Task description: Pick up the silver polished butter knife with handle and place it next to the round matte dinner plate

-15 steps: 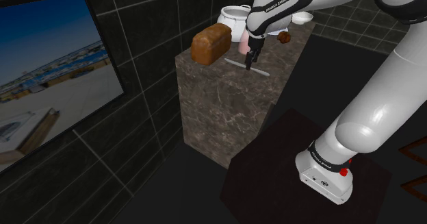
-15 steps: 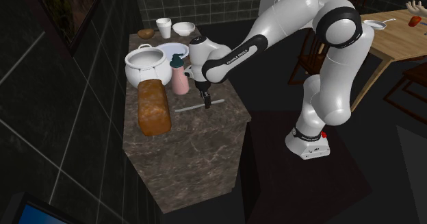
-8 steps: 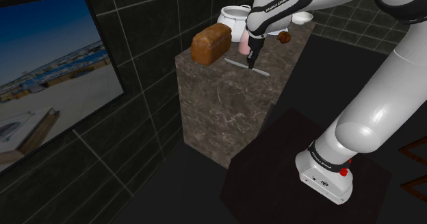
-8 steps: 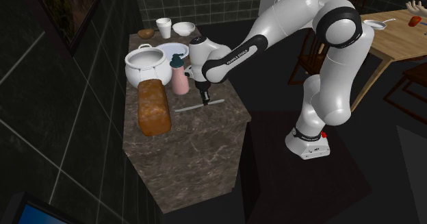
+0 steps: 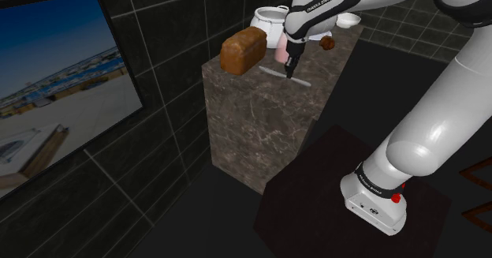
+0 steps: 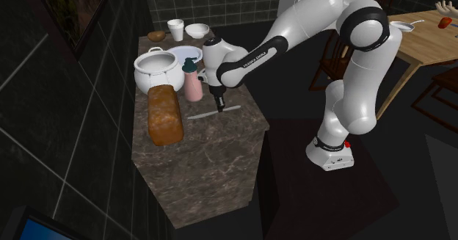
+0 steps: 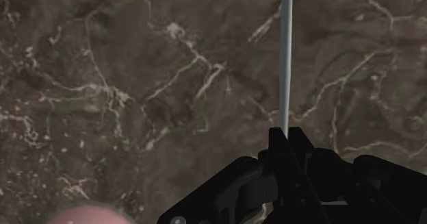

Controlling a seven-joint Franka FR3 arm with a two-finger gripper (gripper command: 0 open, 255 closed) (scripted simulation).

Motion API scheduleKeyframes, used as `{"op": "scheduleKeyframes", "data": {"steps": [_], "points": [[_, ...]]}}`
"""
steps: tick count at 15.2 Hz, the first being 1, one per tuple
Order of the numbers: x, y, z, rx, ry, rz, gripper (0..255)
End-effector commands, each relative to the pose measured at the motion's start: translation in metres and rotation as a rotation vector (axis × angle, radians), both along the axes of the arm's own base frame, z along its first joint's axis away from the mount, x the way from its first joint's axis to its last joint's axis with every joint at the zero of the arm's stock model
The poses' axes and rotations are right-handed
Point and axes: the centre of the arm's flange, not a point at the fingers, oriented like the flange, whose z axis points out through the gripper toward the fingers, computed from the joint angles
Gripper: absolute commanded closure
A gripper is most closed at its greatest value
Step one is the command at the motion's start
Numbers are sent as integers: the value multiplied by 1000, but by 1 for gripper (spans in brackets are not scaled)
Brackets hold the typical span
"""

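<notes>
A thin silver butter knife (image 6: 202,115) lies across the dark marble counter (image 6: 198,158), near the edge that faces the arm. My black gripper (image 6: 218,111) points straight down onto its middle and is shut on it. In the wrist view the knife (image 7: 286,58) runs out as a narrow pale strip from between the closed fingers (image 7: 295,147) of the gripper (image 7: 287,137). From the shoulder view the gripper (image 5: 290,73) clasps the knife (image 5: 273,72); I cannot tell whether the knife rests on the stone. The round pale plate (image 6: 183,53) sits further back, behind the pot.
A brown bread loaf (image 6: 165,114) lies beside the knife. A pink bottle (image 6: 193,81) and a white open pot (image 6: 155,70) stand just behind the gripper. A cup (image 6: 176,29) and a bowl (image 6: 197,30) stand at the counter's far end. A wooden table (image 6: 418,37) stands behind the arm.
The fingers, open astride the knife a second ago, have closed on it. The arm and the knife stay in nearly the same place.
</notes>
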Motion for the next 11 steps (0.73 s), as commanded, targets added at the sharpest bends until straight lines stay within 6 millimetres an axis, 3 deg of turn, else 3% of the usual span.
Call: {"op": "scheduleKeyframes", "data": {"steps": [1, 11], "points": [[0, 1, 10, 0, 0, 0, 255], [0, 1, 63, 0, 0, 0, 255]]}}
